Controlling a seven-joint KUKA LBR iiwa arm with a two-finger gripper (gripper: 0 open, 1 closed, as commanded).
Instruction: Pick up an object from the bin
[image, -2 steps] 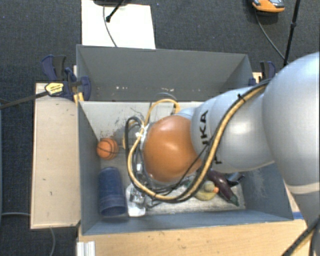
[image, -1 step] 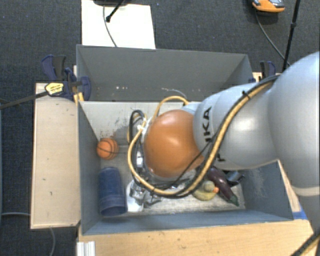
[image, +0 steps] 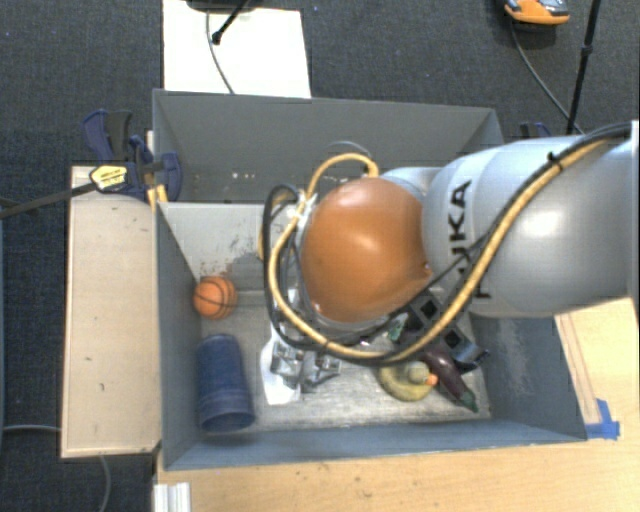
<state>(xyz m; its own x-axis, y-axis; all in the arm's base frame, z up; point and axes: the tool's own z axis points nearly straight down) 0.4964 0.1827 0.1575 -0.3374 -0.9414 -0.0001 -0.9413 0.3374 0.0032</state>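
Arm reaching in from the right, gripper (image: 302, 366) low at lower centre over a white scrap (image: 272, 386), grip state cannot be told, blue cup (image: 222, 382) just left, yellow duck (image: 405, 382) right, orange ball (image: 214, 297) upper left.

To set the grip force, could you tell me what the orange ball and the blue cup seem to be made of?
The orange ball looks like rubber or foam, matte, with dark basketball seams. The blue cup, lying on its side, is probably matte plastic: smooth and evenly coloured.

Grey bin (image: 300, 140), orange ball (image: 214, 297), blue cup (image: 222, 382) (on its side)
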